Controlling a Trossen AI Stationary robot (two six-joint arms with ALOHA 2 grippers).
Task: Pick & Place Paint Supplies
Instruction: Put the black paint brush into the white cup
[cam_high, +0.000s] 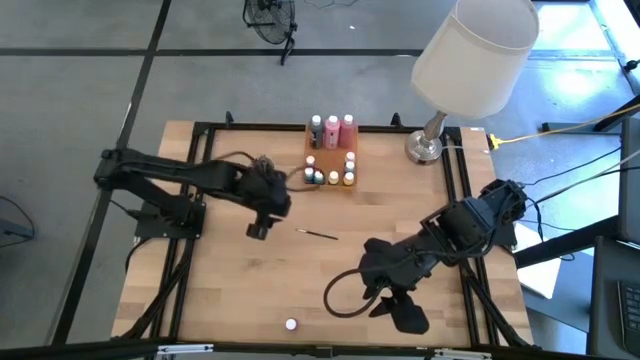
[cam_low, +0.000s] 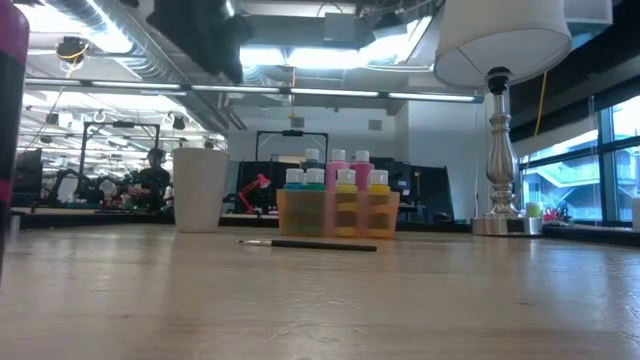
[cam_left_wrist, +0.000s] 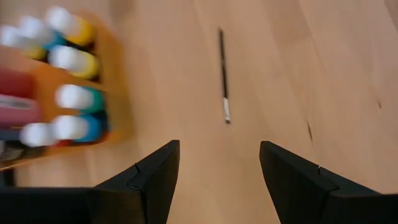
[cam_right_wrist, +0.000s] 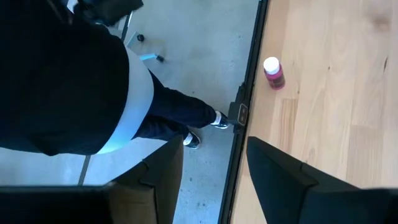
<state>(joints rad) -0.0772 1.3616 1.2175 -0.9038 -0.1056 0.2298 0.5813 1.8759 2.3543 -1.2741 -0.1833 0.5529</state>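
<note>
Left gripper (cam_high: 257, 230) hovers open and empty over the mid-tabletop, beside one paintbrush (cam_high: 319, 235).

To lift the brush well, straddle its thin handle squarely and close low. The orange tray (cam_high: 311, 135) at the far edge holds three squeeze bottles (cam_high: 332, 131) and seven paint pots. One pink pot (cam_high: 291, 324) sits near the front edge, close to the right gripper (cam_high: 398, 312), open and empty.

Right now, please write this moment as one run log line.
left pincer: open, empty | thin dark paintbrush: lying on table | translucent orange tray: holds pots, bottles | right pincer: open, empty
</note>
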